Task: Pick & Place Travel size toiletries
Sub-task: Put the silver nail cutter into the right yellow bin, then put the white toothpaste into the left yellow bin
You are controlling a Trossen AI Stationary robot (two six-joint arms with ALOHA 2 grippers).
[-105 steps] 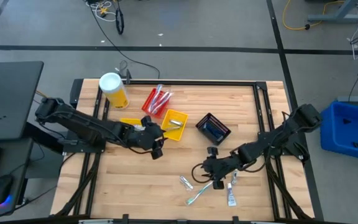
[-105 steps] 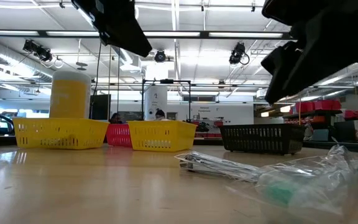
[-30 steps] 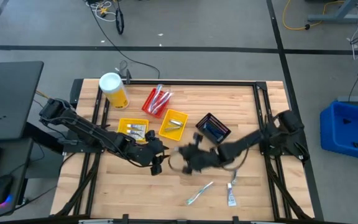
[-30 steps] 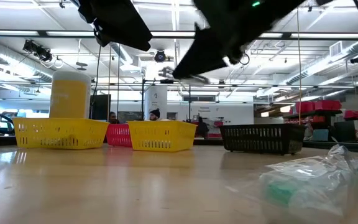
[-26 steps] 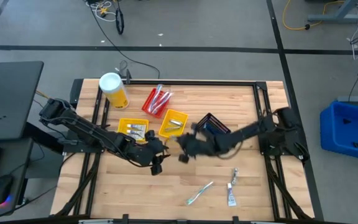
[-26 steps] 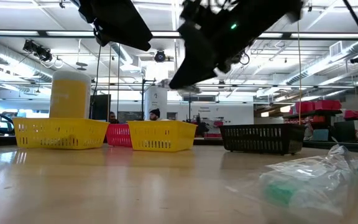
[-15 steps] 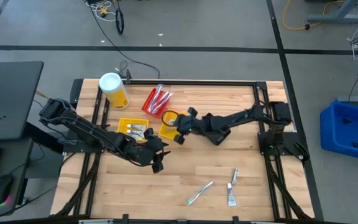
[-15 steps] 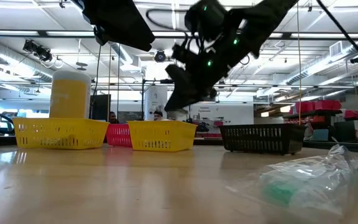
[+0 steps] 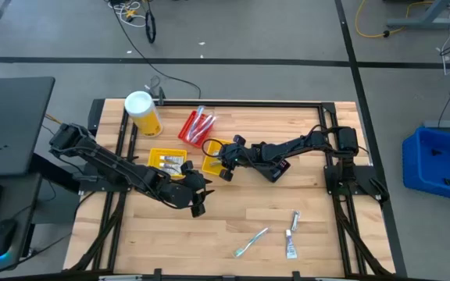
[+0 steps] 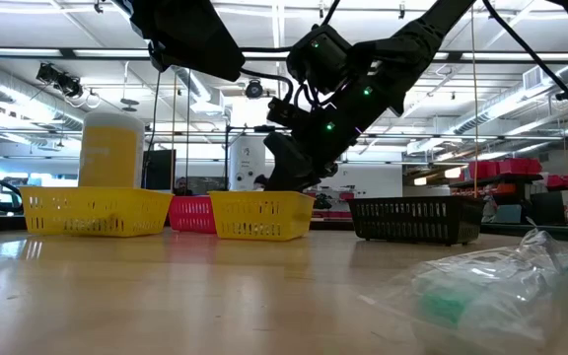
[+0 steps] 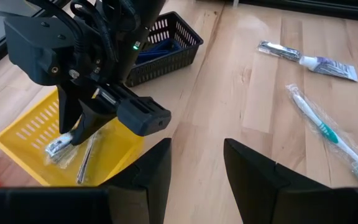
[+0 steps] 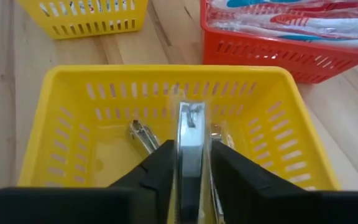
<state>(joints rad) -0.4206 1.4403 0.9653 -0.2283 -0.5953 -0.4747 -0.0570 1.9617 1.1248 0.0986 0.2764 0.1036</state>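
Note:
My right gripper [image 9: 223, 162] is over the middle yellow bin [image 9: 209, 165], opening around a slim silver nail clipper in clear wrap [image 12: 190, 134]. The same bin [image 12: 92, 93] holds other wrapped nail clippers. My left gripper [image 11: 196, 177] is open and hovers over bare table just near of the bins, touching nothing. A wrapped green-and-white toothbrush [image 9: 250, 242], a small toothpaste tube and a wrapped nail clipper lie flat on the near right of the table; the left wrist view shows the toothbrush [image 11: 328, 134] and a tube [image 11: 309, 59]. My right gripper still has the wrapped nail clipper between its two fingers, around the clipper's middle [image 12: 190, 155]. The fingers slant down from the table's right side. The clipper's lower end [image 11: 59, 146] hangs inside the yellow bin; whether it touches the bin floor I cannot tell.
A second yellow bin [image 9: 166, 161] holds wrapped items, and a red bin [image 9: 197, 126] holds toothbrushes. A black bin [image 9: 276, 168] lies partly under my right arm. A yellow canister with a white lid [image 9: 142, 113] stands at the far left corner. Bare wood shows along the near edge.
My right gripper has carried the wrapped nail clipper, lifted clear, from the table's middle toward the far left, and has come down over the middle yellow bin, so that the clipper's lower end now dips inside it. It closed on the clipper and is now opening.

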